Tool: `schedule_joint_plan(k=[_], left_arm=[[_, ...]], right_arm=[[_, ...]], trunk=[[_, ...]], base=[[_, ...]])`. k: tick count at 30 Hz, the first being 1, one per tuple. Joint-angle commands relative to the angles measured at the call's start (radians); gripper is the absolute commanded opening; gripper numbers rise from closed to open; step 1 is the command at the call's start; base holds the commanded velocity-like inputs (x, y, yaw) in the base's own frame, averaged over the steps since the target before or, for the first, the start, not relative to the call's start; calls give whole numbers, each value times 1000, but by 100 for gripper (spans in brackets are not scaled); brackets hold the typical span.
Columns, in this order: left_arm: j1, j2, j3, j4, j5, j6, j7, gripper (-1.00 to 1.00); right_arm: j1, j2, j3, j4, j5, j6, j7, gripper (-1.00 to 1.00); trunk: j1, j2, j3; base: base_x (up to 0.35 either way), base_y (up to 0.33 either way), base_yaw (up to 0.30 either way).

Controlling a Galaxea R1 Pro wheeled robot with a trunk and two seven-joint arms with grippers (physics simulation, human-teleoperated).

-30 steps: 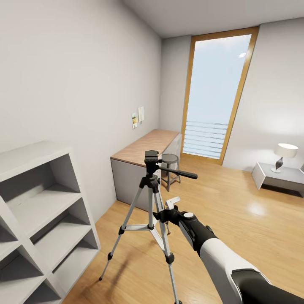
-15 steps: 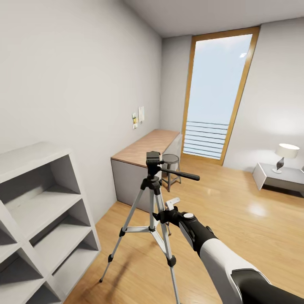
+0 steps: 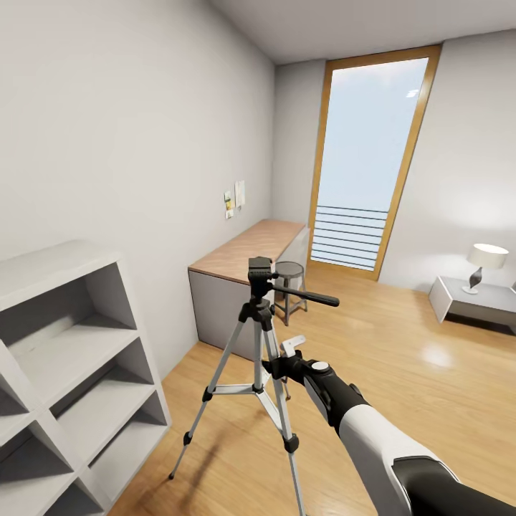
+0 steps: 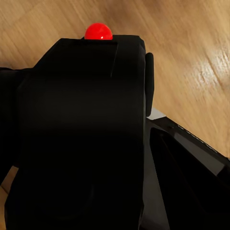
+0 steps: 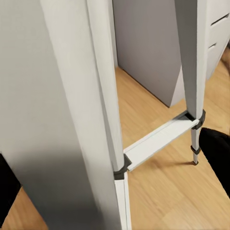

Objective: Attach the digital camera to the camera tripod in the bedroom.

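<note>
The camera tripod [image 3: 259,337] stands on the wood floor in front of me, its silver-grey legs spread and its black head [image 3: 259,272] bare, with the pan handle pointing right. My right gripper [image 3: 276,367] reaches the tripod at mid-height. In the right wrist view a grey leg [image 5: 72,120] runs between the black fingers [image 5: 216,153], which stand wide apart and open. In the left wrist view the digital camera [image 4: 81,124], black with a red dot [image 4: 98,31] on top, sits very close in my left gripper [image 4: 91,191], which is shut on it.
A white cube shelf [image 3: 64,373] stands close at the left. Behind the tripod are a wood-topped grey desk [image 3: 244,265] and a round stool [image 3: 289,283]. A tall window [image 3: 365,158] is at the back. A low grey table [image 3: 473,301] with a lamp [image 3: 484,264] is at the right.
The whole picture shifted slightly between one second and half a second ago, so the head camera moved. Since then nothing has visibly moved.
</note>
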Motion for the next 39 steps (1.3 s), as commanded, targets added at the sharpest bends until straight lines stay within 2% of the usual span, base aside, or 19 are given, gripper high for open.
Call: schedule_joint_plan(k=[1, 21, 25, 32, 35, 39], left_arm=[[-1, 1, -8, -3, 6, -4, 6, -100], [-1, 1, -8, -3, 6, -4, 6, -100], [-1, 1, -8, 1, 6, -6, 6, -100], [-3, 14, -11, 10, -2, -6, 28, -100], [-9, 30, -11, 11, -20, 1, 34, -100], [-26, 40, -11, 5, -73, 20, 35, -100]], right_arm=[[0, 0, 0, -2, 4, 7, 3, -100], [2, 0, -5, 2, 0, -7, -8, -100], [9, 0, -5, 60, 3, -26, -12, -100], [10, 0, -5, 83, 2, -60, -11, -100], [10, 0, -5, 86, 3, -62, -12, -100], [10, 0, -5, 88, 4, -62, -12, -100]], trunk=[[1, -2, -2], [1, -2, -2], [1, -2, -2], [1, -2, -2], [1, -2, -2], [1, -2, -2]], base=[[0, 0, 0], [0, 0, 0], [0, 0, 0], [0, 0, 0], [0, 0, 0], [0, 0, 0]])
